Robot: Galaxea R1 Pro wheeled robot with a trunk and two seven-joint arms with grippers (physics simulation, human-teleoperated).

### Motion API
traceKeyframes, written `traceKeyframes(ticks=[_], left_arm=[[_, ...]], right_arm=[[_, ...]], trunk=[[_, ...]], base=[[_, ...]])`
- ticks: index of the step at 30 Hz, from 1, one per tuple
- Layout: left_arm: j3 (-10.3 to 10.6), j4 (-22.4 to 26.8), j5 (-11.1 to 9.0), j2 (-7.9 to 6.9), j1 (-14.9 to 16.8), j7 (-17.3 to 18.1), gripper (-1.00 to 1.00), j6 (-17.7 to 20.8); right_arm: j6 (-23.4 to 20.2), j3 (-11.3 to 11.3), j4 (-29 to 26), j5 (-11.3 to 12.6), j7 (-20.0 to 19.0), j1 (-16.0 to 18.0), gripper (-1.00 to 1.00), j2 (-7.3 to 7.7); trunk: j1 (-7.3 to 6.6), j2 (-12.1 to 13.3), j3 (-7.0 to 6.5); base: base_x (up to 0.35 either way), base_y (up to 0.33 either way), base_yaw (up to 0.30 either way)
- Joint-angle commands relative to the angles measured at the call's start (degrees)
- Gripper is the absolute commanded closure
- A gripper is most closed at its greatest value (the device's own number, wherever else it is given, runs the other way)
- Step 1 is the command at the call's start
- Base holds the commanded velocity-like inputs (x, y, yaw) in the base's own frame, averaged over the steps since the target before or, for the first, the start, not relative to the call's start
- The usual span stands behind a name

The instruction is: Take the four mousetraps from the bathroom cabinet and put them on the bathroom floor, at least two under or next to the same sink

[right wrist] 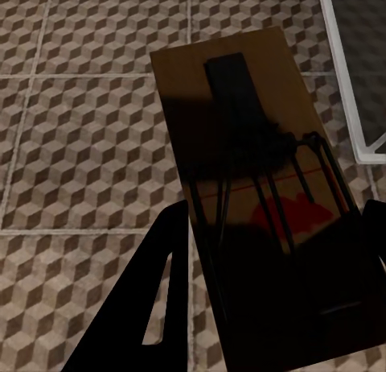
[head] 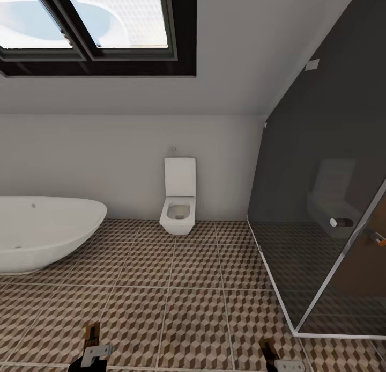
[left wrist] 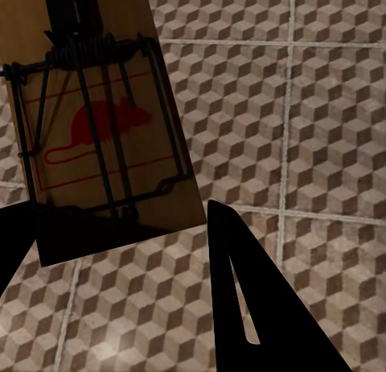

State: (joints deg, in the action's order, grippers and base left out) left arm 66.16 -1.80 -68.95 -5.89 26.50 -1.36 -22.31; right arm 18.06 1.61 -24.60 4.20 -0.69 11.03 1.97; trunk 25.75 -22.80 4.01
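Each gripper (left wrist: 121, 251) (right wrist: 273, 251) seemingly clamps a flat wooden mousetrap (left wrist: 96, 138) (right wrist: 265, 195) over cube-patterned tiles (head: 177, 307).

Both claws (head: 91, 356) (head: 284, 364) low, clamped.

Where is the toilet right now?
In the head view the toilet stands against the far white wall, near the middle of the room. The bathtub is on its left and the dark glass shower screen on its right.

Cube-pattern floor (head: 177, 302) carries bathtub (head: 43, 230), seemingly toilet (head: 178, 211) (white).
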Motion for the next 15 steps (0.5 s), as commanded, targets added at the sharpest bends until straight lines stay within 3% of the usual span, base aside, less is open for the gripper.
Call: traceKeyframes(ticks=[1, 9, 15], left_arm=[[0.46, -0.05, 0.04, 0.03, 0.04, -0.31, 1.00, -0.10], [0.46, -0.05, 0.04, 0.08, 0.04, -0.31, 1.00, -0.17], [0.46, -0.05, 0.04, 0.09, 0.04, -0.31, 1.00, -0.09]], right_arm=[[0.22, 0.17, 0.03, 0.54, -0.10, 0.05, 1.00, 0.03], [0.22, 0.15, 0.03, 0.54, -0.10, 0.03, 1.00, 0.05], [0.22, 0.15, 0.00, 0.54, -0.10, 0.05, 1.00, 0.05]], trunk=[[0.03, -0.12, 0.13], [0.03, -0.12, 0.13], [0.03, -0.12, 0.13]], base=[[0.000, 0.000, 0.000], [0.013, 0.000, 0.000], [0.236, 0.000, 0.000]])
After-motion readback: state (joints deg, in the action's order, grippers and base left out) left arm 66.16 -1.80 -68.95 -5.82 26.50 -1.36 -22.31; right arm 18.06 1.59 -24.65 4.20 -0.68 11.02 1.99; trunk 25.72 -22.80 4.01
